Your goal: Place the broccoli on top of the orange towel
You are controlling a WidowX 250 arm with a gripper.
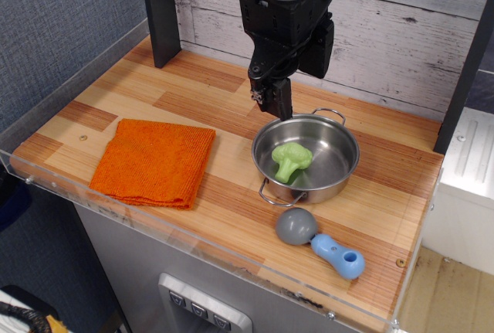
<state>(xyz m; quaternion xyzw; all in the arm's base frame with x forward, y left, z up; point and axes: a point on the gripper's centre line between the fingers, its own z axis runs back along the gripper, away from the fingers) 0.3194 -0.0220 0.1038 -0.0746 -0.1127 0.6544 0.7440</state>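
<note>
The light-green broccoli (292, 159) lies inside the steel pot (340, 174) at the right of the table. The orange towel (156, 161) lies flat and folded on the wooden table to the left of the pot, with nothing on it. My gripper (275, 103) hangs above the pot's rear-left rim, up and to the left of the broccoli and clear of it. Its dark fingers (282, 101) point down, look close together, and hold nothing.
A grey-and-blue scoop-like utensil (320, 242) lies in front of the pot near the table's front edge. A black post (162, 12) stands at the back left. A clear plastic lip (193, 244) runs along the front edge, and a plank wall (401, 32) stands behind.
</note>
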